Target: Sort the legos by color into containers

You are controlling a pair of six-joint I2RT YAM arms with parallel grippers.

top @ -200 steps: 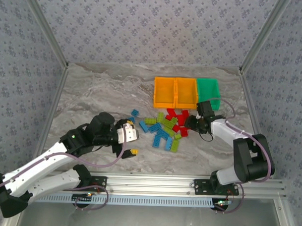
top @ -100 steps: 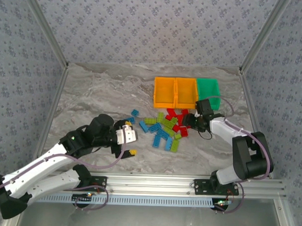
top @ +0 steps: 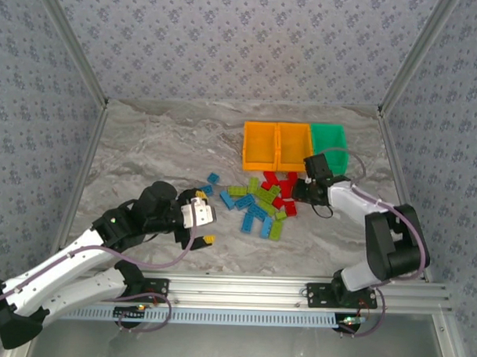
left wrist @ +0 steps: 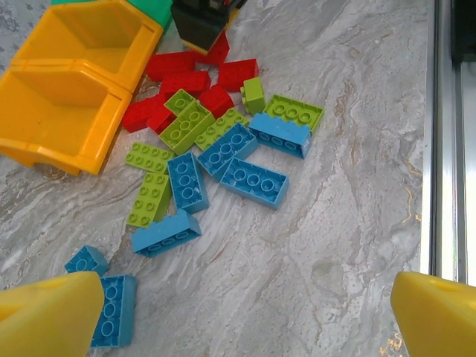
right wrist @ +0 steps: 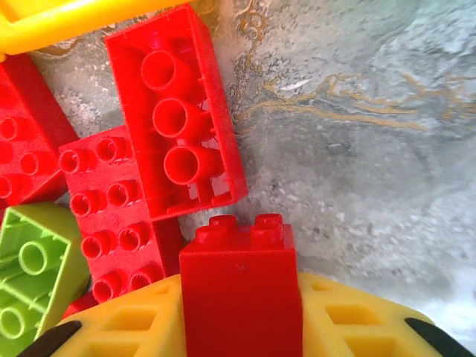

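Note:
The legos (top: pixel 261 199) lie in a loose pile of blue, lime green and red bricks mid-table, also seen in the left wrist view as legos (left wrist: pixel 223 149). Behind them stand two orange bins (top: pixel 259 157) (top: pixel 295 159) and a green bin (top: pixel 339 143) in a row. My right gripper (top: pixel 295 191) sits at the pile's right edge, just in front of the bins. It is shut on a small red brick (right wrist: pixel 239 290), held studs-outward between its yellow fingers (right wrist: pixel 357 323). My left gripper (left wrist: pixel 245 320) hangs open left of the pile, over bare table.
A lone blue brick (top: pixel 213 178) lies left of the pile, and another blue brick (left wrist: pixel 111 309) sits by my left fingertip. The enclosure's metal rail (left wrist: pixel 446 134) runs along the near edge. Patterned walls close in the table's sides and back.
My right gripper has shifted a little toward the bins with the red brick in it. My left arm has stayed about where it was.

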